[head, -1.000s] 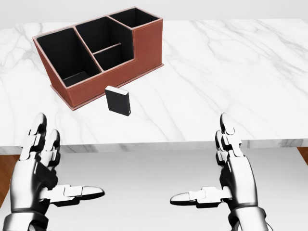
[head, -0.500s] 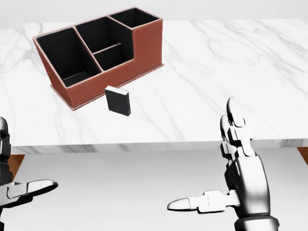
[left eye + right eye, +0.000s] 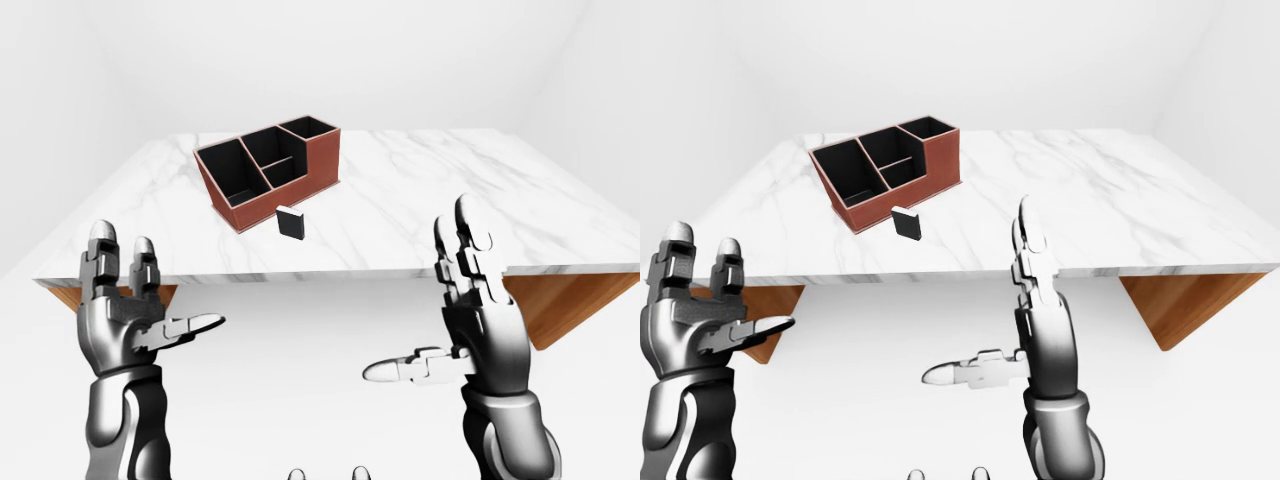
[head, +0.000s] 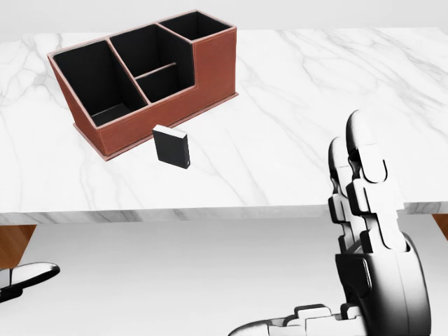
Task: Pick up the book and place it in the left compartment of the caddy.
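The marble table (image 4: 315, 91) carried a brown caddy (image 4: 210, 66) toward the head view's upper left, its left compartment (image 4: 91, 77) dark and open. Just below the caddy stood the small black book (image 4: 171, 147), upright on its edge. Both hands stood upright at the table's near edge, fingers spread wide, holding nothing — the right hand (image 3: 470, 310) and the left hand (image 3: 125, 315) each looked well apart from the book, which lay up and between them.

Left robot hand (image 3: 125, 315) and right robot hand (image 3: 470, 320) upright, fingers spread.
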